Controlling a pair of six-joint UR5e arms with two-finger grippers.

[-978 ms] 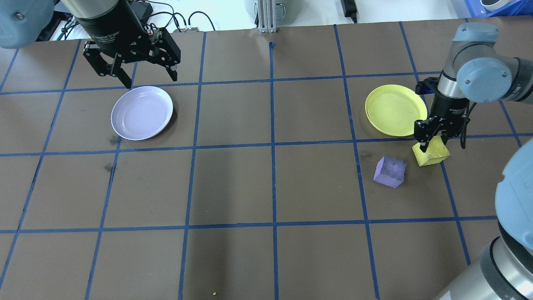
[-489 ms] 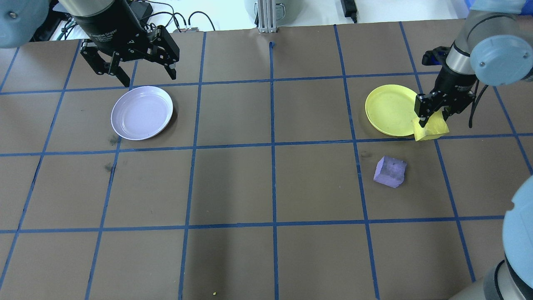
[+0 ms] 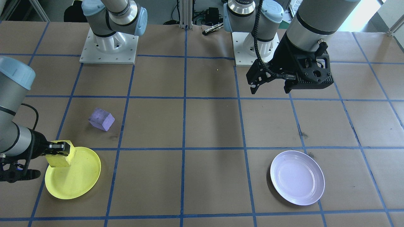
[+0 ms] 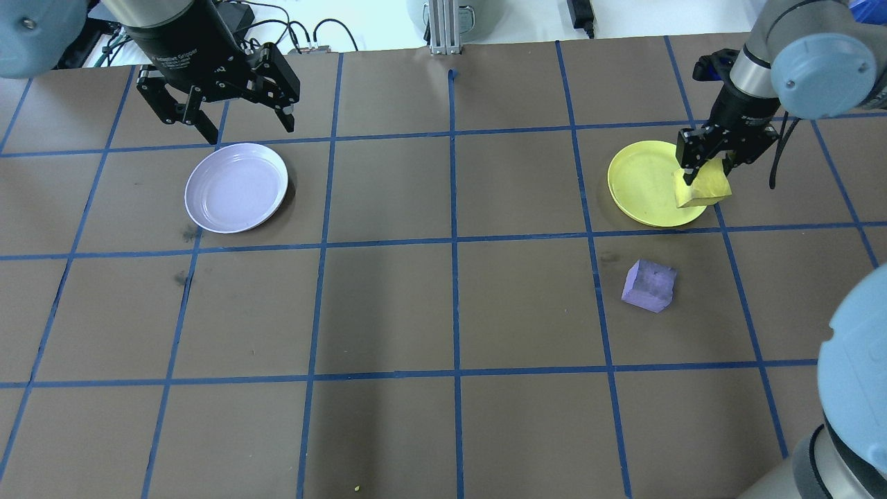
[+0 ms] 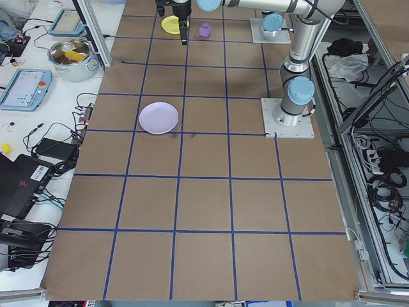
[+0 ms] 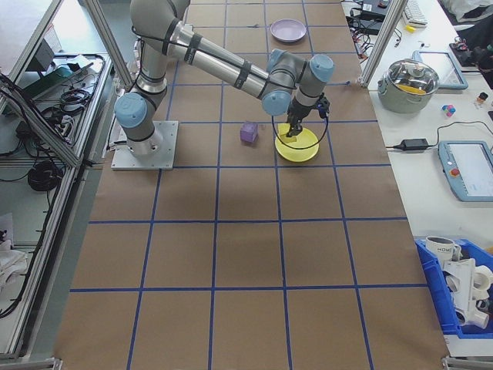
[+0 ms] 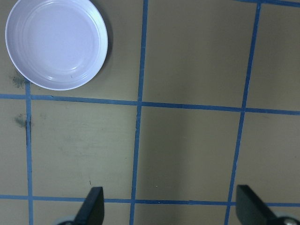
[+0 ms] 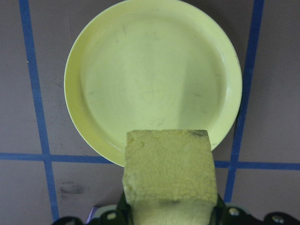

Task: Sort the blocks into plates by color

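My right gripper is shut on the yellow block and holds it in the air over the right rim of the yellow plate. In the right wrist view the yellow block hangs over the near rim of the yellow plate. The purple block lies on the table in front of that plate. My left gripper hovers open behind the lavender plate, which holds nothing. From the front, the yellow block overlaps the yellow plate.
Brown paper with a blue tape grid covers the table. The robot's base plates stand at the robot's side of the table. A metal pot and a tablet sit on a bench beside the table.
My right gripper has lifted the yellow block from the table beside the purple block and carried it away from the robot, over the yellow plate's rim. The left arm has barely moved.
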